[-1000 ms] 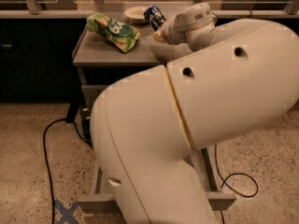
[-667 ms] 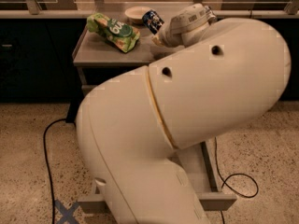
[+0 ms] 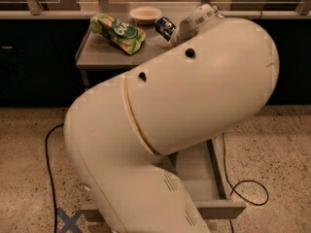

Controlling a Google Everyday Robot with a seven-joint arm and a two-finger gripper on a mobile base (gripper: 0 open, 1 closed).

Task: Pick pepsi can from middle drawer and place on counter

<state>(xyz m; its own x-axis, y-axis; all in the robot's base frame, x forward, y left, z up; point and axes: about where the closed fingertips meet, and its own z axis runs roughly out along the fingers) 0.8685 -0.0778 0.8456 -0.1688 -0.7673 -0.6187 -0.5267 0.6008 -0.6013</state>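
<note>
The pepsi can (image 3: 164, 27), dark blue with a white and red mark, hangs tilted just above the back of the grey counter (image 3: 99, 55). My gripper (image 3: 173, 33) reaches in from the right behind my big white arm and is shut on the can. The middle drawer (image 3: 194, 171) is pulled open toward me at the lower right. What I can see of its tray is bare. My arm hides most of the drawer and the cabinet front.
A green chip bag (image 3: 119, 33) lies on the counter's left half. A pale bowl (image 3: 146, 14) sits at its back edge. Black cables (image 3: 250, 186) run over the speckled floor on both sides. A blue tape cross (image 3: 65, 220) marks the floor at the lower left.
My arm has swung across the view and now covers more of the cabinet. The can has moved slightly down and to the right with the gripper, still over the back of the counter.
</note>
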